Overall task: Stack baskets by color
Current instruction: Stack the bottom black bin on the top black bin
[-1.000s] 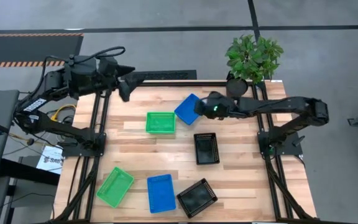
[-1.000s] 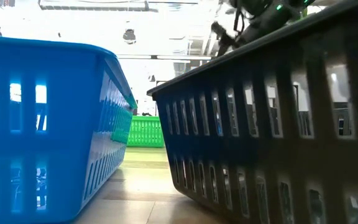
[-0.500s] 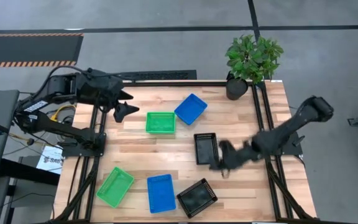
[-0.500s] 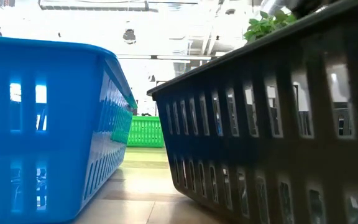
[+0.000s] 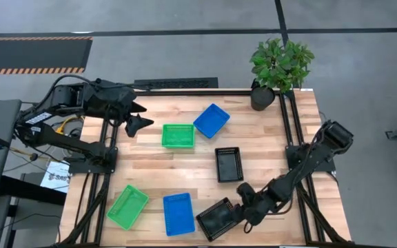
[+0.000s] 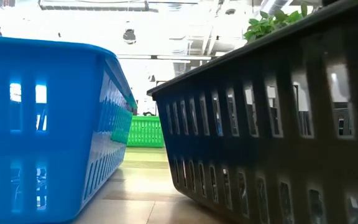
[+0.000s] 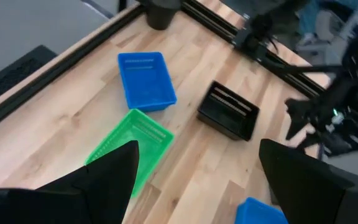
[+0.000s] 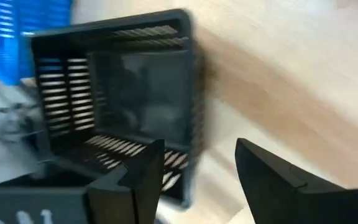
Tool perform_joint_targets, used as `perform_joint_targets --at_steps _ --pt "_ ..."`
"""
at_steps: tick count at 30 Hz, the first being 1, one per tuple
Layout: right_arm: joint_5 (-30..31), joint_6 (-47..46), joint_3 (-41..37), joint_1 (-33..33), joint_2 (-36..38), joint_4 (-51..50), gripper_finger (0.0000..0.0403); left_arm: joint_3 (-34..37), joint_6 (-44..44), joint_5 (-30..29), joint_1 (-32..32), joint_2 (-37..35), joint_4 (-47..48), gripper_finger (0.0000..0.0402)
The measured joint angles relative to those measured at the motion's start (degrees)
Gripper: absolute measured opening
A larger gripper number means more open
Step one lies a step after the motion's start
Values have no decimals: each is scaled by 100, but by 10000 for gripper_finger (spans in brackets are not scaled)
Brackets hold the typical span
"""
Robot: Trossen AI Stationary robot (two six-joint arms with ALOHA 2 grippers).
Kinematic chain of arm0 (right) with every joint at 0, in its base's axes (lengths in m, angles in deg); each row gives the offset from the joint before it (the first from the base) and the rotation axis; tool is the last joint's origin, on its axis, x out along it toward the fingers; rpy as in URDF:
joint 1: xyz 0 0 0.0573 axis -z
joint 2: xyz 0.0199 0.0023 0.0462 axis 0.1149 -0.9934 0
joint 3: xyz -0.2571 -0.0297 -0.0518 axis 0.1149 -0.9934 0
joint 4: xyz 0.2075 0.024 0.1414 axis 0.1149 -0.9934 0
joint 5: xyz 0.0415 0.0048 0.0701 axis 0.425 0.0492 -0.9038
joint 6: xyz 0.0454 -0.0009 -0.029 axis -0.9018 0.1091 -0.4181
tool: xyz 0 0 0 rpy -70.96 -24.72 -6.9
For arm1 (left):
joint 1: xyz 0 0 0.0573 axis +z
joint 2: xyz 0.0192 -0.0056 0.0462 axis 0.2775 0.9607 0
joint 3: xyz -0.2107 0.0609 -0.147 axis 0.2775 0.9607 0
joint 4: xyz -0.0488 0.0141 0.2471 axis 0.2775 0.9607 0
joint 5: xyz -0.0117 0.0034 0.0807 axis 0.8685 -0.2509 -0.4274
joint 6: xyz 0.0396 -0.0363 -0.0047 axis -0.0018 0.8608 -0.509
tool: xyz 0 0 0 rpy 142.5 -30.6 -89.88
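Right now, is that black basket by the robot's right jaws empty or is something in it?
Empty. The right wrist view looks into the black basket and shows only its bare slotted floor and walls; the open right gripper has not gripped it.

Glossy plastic baskets [image 5: 178,136] — wood table [image 5: 267,138]

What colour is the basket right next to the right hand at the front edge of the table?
Black; clearest in the high view.

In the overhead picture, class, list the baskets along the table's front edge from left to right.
green basket → blue basket → black basket, with the right gripper at its right side.
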Motion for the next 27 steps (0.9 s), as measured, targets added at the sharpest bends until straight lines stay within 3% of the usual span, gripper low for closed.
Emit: perform_joint_targets --at_steps 9,11,15,17,22,27 --pt "-108 598 71 190 -515 -72 206 0 400 -325 0 1 13 320" --pt "-118 547 73 225 -525 -44 176 0 480 -346 2 2 13 320" --pt "-303 581 109 263 -338 -216 52 0 530 -435 2 1 11 320" --pt "-303 827 153 262 -196 -345 18 0 530 -435 2 3 13 320" --pt "-319 1385 497 445 490 -1009 9 0 478 -338 2 3 11 320" --pt "-81 2301 1146 998 1377 -2611 10 0 252 -223 2 1 10 320"
